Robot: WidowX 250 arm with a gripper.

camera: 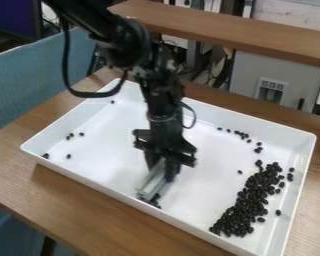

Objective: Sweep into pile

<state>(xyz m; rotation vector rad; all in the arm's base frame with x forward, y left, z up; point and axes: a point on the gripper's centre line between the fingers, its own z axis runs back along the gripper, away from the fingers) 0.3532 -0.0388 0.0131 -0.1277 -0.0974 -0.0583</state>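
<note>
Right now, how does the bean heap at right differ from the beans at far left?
The bean heap is dense, many beans touching; the far-left beans are few and scattered. The bean heap forms a long band; the far-left beans, no single shape. Both are dark, inside the white tray.

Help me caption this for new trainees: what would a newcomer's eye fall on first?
Probably the heap of black beans, dark against the white tray, toward the picture's right. Next, perhaps, the black gripper near the tray's front wall, holding a pale bar low, with a few beans at its lower end.
</note>
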